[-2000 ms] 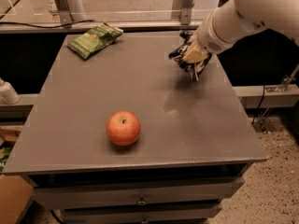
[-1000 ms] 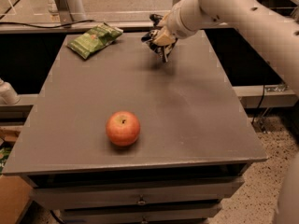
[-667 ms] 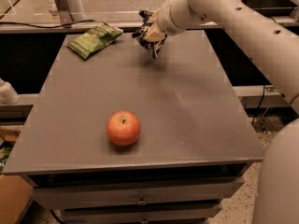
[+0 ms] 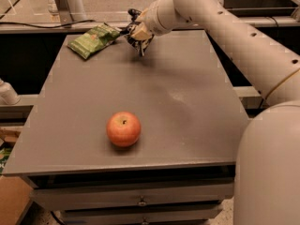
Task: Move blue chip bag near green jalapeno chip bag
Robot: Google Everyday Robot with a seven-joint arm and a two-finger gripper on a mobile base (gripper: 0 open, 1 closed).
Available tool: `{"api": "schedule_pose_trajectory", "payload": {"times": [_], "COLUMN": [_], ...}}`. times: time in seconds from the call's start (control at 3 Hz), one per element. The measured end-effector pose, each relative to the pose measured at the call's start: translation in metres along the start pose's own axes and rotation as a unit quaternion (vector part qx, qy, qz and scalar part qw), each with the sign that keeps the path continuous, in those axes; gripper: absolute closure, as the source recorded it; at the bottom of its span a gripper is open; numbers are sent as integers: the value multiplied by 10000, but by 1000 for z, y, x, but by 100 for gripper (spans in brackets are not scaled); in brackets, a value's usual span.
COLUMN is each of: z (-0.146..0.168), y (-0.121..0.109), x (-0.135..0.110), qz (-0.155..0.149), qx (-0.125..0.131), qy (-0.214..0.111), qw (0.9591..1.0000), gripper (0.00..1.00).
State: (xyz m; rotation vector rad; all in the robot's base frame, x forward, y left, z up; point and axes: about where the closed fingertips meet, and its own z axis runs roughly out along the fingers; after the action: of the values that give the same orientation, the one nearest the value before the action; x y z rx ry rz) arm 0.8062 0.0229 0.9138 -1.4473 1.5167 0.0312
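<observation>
The green jalapeno chip bag (image 4: 94,40) lies flat at the far left corner of the grey table (image 4: 187,102). My gripper (image 4: 136,34) is at the far edge of the table, just right of the green bag, shut on the blue chip bag (image 4: 138,43). The dark crumpled bag hangs from the fingers just above the tabletop, a short gap from the green bag. My white arm (image 4: 225,27) reaches in from the right and hides part of the bag.
A red apple (image 4: 123,129) sits near the front left of the table. Drawers (image 4: 140,201) run under the front edge. A metal rail (image 4: 56,27) and posts stand behind the table. A cardboard box (image 4: 9,205) is on the floor at left.
My gripper has carried the blue chip bag leftward along the far edge of the table, from the right side to just beside the green bag. The apple and green bag have not moved.
</observation>
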Motion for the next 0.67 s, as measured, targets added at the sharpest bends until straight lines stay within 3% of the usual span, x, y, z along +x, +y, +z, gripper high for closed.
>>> {"api": "schedule_pose_trajectory", "payload": {"times": [0.67], "z": [30], "y": [13], "x": [-22], "qz": [87], "qx": [-155], "qy": [-325], "qw": [9993], "gripper": [100]}}
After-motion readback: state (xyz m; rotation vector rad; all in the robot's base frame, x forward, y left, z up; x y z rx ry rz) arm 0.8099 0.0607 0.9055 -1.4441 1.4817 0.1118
